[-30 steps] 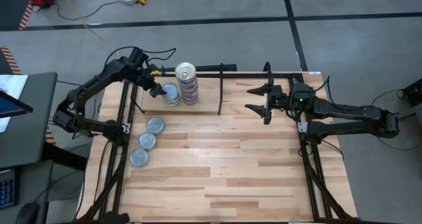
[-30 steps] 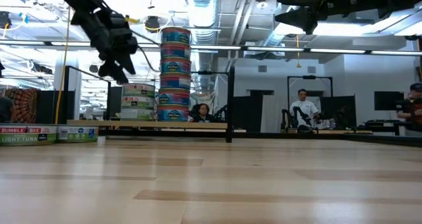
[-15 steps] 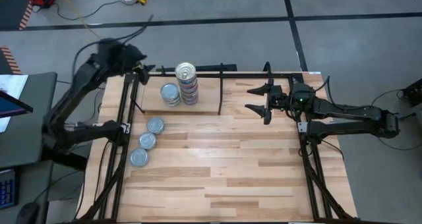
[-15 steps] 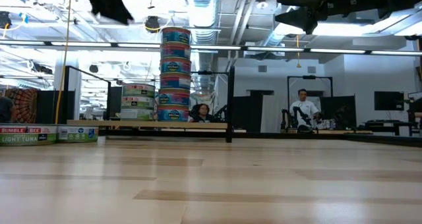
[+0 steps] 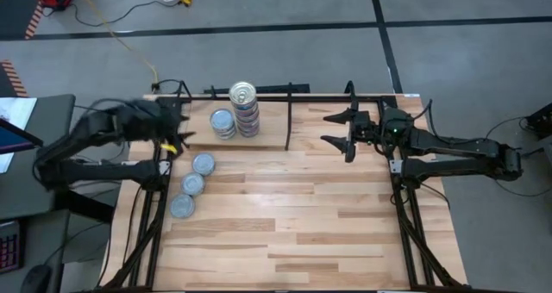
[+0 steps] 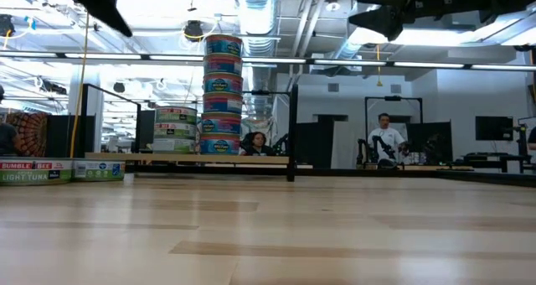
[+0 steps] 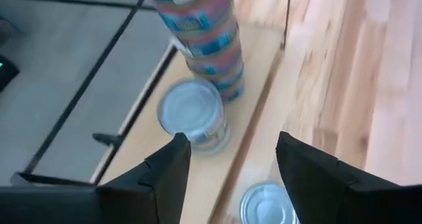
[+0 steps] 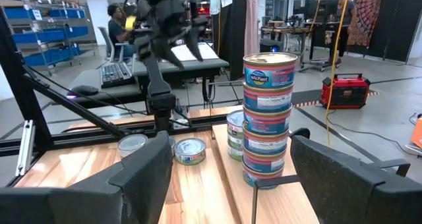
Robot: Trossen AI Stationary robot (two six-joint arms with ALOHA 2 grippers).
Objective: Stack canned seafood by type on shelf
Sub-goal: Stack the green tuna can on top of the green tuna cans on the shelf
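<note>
On the shelf [image 5: 269,134], a wooden plank with a black frame at the table's far side, a tall stack of tins [image 5: 244,110] stands beside a short stack with a bluish-grey top [image 5: 222,123]. Three loose grey-topped tins [image 5: 193,184] lie in a row on the table near its left edge. My left gripper [image 5: 175,140] hovers open over the left edge, just left of the nearest loose tin [image 7: 267,204], looking past it at the short stack [image 7: 193,115]. My right gripper [image 5: 333,129] hangs open above the table right of the shelf, pointing at the tall stack [image 8: 269,118].
A black frame rod [image 5: 288,121] crosses the shelf's right end, right of the tall stack. The black frame rail [image 5: 293,96] runs along the shelf's far edge. Bare tabletop [image 5: 302,215] spreads over the middle and near side. People and desks show in the room behind.
My left gripper has drawn back from the short stack on the shelf, risen, and swung toward the table's left edge and then nearer, rolling as it went. Both stacks and the loose tins have stayed where they were.
</note>
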